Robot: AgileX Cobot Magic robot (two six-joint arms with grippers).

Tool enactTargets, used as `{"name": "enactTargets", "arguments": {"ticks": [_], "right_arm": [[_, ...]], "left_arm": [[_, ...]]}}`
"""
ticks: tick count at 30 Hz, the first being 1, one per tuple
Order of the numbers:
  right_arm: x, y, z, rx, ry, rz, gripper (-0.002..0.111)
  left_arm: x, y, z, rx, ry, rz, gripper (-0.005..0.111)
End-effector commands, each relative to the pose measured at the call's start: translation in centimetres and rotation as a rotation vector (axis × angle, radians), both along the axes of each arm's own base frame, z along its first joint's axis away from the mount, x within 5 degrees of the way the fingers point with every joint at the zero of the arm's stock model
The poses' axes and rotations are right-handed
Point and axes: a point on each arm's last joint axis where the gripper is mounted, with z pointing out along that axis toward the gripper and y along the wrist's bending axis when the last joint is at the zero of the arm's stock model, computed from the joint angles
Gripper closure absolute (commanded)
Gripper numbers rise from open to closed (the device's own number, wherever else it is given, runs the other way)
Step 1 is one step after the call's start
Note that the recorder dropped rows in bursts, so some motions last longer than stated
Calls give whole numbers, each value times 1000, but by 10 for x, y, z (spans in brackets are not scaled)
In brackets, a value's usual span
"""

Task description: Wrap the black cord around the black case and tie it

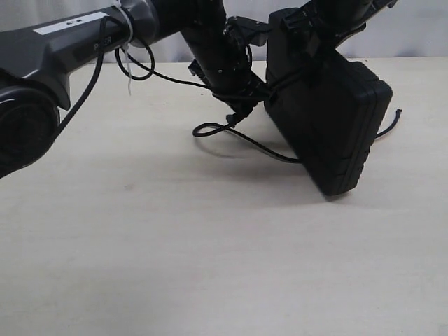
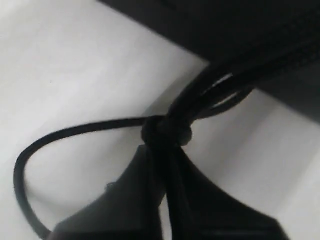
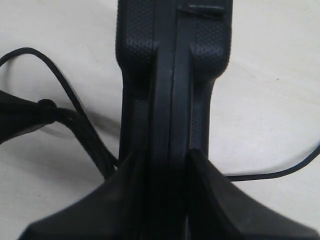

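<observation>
Our right gripper (image 3: 167, 162) squeezes the black case (image 3: 172, 60) by its edge, so the case stands tipped up between its fingers. Our left gripper (image 2: 164, 150) pinches the black cord (image 2: 75, 131) right at a knot by its tips, close beside the case. If we tug too hard, the case could slip out. If the cord goes slack, the wraps could slide off onto the table (image 1: 210, 266).

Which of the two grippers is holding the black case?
The right gripper: it is clamped on the edge of the black case. The left gripper pinches only the black cord, at a knot beside the case.
</observation>
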Motion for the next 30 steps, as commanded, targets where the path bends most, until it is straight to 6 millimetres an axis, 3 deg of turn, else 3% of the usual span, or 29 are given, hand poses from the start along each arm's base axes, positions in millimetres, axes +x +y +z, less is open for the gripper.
{"name": "enactTargets", "arguments": {"ticks": [1,9,13,16,20,25,30], "right_arm": [[0,2,-4,8,19,9,104],[0,2,-4,12,20,9,104],[0,2,-4,12,20,9,104],[0,2,-4,12,20,9,104],[0,2,-4,12,20,9,104],[0,2,-4,12,20,9,104],[0,2,-8,9,33,9,104]], "left_arm": [[3,-10,9,-114,-38,31,107],[9,-2,7,-8,-122,6,107],[18,10,9,154,-250,40,107],[24,16,21,256,-387,102,107],[22,7,38,288,-544,164,107],[8,-22,55,341,-768,142,107],[-3,-34,54,452,-901,141,107]]}}
